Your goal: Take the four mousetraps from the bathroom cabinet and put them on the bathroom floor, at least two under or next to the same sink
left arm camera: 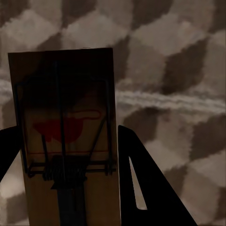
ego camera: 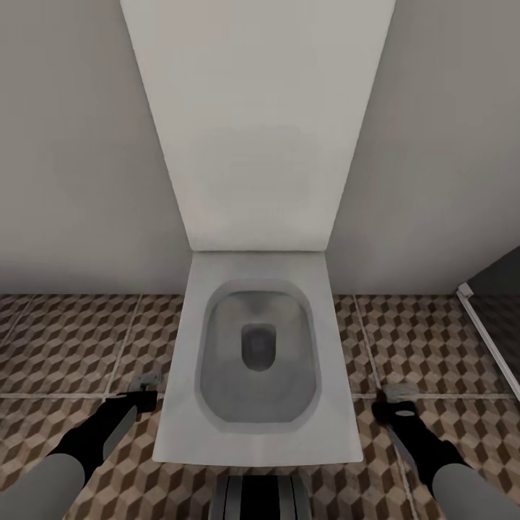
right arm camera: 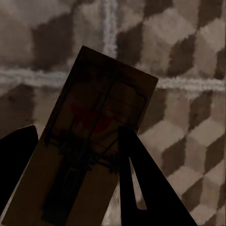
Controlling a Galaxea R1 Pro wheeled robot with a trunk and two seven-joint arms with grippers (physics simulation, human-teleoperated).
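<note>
Seen from the head camera, the robot stands square in front of a white toilet (ego camera: 258, 361), its open bowl at the centre and its raised lid (ego camera: 256, 123) running up toward twelve o'clock against a plain grey wall (ego camera: 79, 144). Both arms hang low, one on each side of the bowl, over the bathroom floor (ego camera: 65, 339) with its brown, beige and white cube tiles. The left gripper (ego camera: 144, 390) sits at about eight o'clock from the bowl and the right gripper (ego camera: 399, 399) at about four o'clock, each with a small pale object at its tip. The wrist views make plain what those are: the left gripper's dark fingers (left arm camera: 141, 179) are closed on the near end of one mousetrap (left arm camera: 70, 127), which juts out straight over the tiles with its wire frame and red bait mark facing the camera, while the right gripper's fingers (right arm camera: 141, 183) pinch a second mousetrap (right arm camera: 101, 122), this one skewed at an angle. Holding each trap by one end leaves the flat base free to be set down. Neither trap touches the tiles yet, as far as I can tell. No sink or cabinet shows here, so I judge the robot to be carrying the two traps and not yet at a good spot to lay them.
</note>
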